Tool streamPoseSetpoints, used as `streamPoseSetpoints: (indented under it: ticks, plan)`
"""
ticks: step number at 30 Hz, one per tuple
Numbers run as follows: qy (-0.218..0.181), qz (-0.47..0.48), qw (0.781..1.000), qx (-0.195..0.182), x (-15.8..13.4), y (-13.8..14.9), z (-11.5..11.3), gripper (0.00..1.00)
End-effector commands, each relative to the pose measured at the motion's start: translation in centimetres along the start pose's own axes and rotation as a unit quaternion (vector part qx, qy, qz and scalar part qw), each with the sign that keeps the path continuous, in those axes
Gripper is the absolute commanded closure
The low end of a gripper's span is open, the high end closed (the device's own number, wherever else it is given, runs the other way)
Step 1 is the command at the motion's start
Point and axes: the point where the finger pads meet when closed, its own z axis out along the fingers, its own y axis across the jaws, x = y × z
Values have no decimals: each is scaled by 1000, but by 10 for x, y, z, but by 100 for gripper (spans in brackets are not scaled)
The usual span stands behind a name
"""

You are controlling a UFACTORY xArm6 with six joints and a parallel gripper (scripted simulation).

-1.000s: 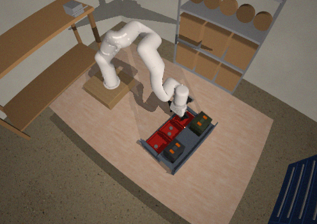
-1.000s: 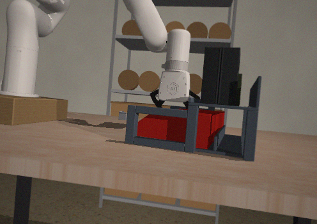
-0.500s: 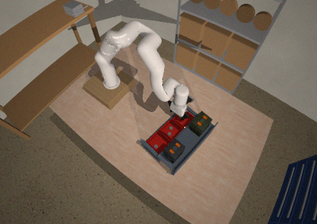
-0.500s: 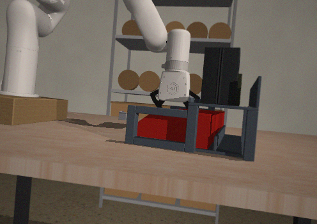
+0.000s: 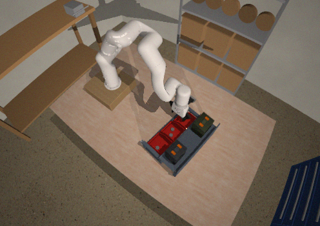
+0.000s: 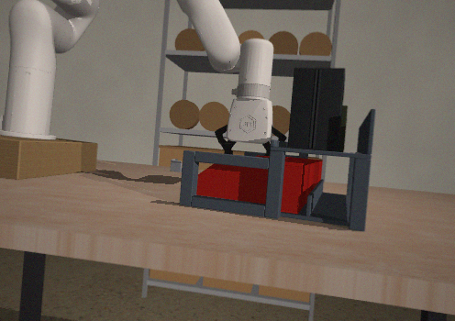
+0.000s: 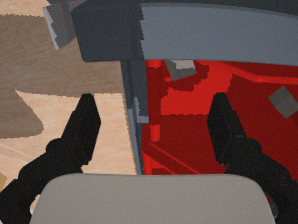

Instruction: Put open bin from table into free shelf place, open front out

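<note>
A grey shelf point(image 5: 180, 141) stands on the wooden table with a row of three red open bins in it. The end bin point(image 5: 188, 119) lies right under my gripper point(image 5: 184, 116), and the other two red bins point(image 5: 164, 137) stand beside it. All look level, with small grey parts point(image 7: 180, 68) inside. My gripper point(image 7: 153, 107) is open and holds nothing. In the wrist view one finger hangs outside the shelf's front lip and the other over the red bin's inside point(image 7: 206, 116). From the side, the gripper point(image 6: 249, 147) sits at the shelf's top rail, above the red bins point(image 6: 257, 183).
Two dark boxes point(image 5: 175, 152) point(image 5: 202, 124) stand on the shelf's upper board; the side view shows them as a tall dark block point(image 6: 318, 110) right of the gripper. The arm's base block point(image 5: 110, 92) is at the table's far left. A storage rack point(image 5: 226, 34) stands behind.
</note>
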Motion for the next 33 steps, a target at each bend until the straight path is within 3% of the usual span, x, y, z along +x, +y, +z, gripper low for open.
streamPoseSetpoints:
  ticks: [1,13,18,33]
  plan:
    - [1,0,1000,-4,1,3,-35,0]
    - [1,0,1000,-4,1,3,-35,0]
    - [1,0,1000,-4,1,3,-89,0]
    - [1,0,1000,-4,1,3,-89,0]
